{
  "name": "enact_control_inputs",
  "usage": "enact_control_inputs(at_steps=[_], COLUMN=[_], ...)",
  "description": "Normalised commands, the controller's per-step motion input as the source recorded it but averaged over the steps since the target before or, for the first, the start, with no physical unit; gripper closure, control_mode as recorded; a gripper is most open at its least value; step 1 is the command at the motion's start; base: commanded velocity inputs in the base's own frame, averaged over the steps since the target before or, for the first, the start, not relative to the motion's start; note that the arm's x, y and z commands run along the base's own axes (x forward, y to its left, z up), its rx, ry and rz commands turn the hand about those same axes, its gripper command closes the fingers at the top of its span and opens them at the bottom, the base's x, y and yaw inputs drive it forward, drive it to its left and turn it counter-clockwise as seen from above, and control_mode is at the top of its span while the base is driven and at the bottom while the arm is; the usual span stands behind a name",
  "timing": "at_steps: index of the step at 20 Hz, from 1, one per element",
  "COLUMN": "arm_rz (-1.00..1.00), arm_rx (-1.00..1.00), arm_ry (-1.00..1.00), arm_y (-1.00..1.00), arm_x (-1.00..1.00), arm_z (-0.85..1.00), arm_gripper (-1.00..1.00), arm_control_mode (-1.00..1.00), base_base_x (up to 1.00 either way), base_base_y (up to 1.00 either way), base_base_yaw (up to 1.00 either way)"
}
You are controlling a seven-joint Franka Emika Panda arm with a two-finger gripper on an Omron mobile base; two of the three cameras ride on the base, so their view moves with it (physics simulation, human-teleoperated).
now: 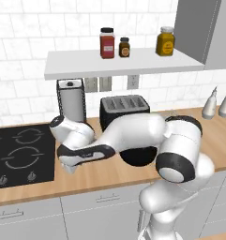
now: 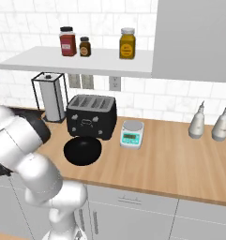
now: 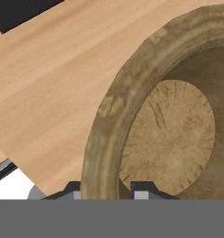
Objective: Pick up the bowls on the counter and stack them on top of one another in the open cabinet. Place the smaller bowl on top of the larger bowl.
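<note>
Tool fingers straddle the rim of the tan wooden bowl, one tip outside the wall and one inside, pinched onto that rim. Gripping by the edge makes sense for a shallow bowl: the wall is the one part thin enough to fit between the fingers. The bowl rests on the light-wood desk, near the corner of the black stovetop. In the left base view the arm reaches down and to its left, with the hand low over the desk just beside the stovetop.

The black bowl sits on the desk in front of the toaster, well apart from the shelf above. That pale shelf board carries three jars towards its rear, leaving its front part bare for the stack.

Since the tan bowl must end on top, taking it first probably means parking it on the shelf before the black one goes up.
</note>
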Motion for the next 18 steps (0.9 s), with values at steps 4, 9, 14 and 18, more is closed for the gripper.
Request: enact_control_inputs(at_steps=[4, 9, 14, 18], arm_rz=[0.01, 0.00, 0.00, 0.00], arm_rx=[0.00, 0.00, 0.00, 0.04], arm_ry=[-0.01, 0.00, -0.02, 0.00], arm_y=[-0.19, -0.63, -0.98, -1.00], arm_x=[-0.92, -0.78, -0.46, 0.00], arm_z=[0.87, 0.67, 0.44, 0.05], arm_gripper=[1.00, 1.00, 1.00, 1.00], arm_control_mode=[-1.00, -1.00, -1.00, -1.00], base_base_x=[0.00, 0.00, 0.00, 0.00], base_base_y=[0.00, 0.00, 0.00, 0.00], base_base_yaw=[0.00, 0.00, 0.00, 0.00])
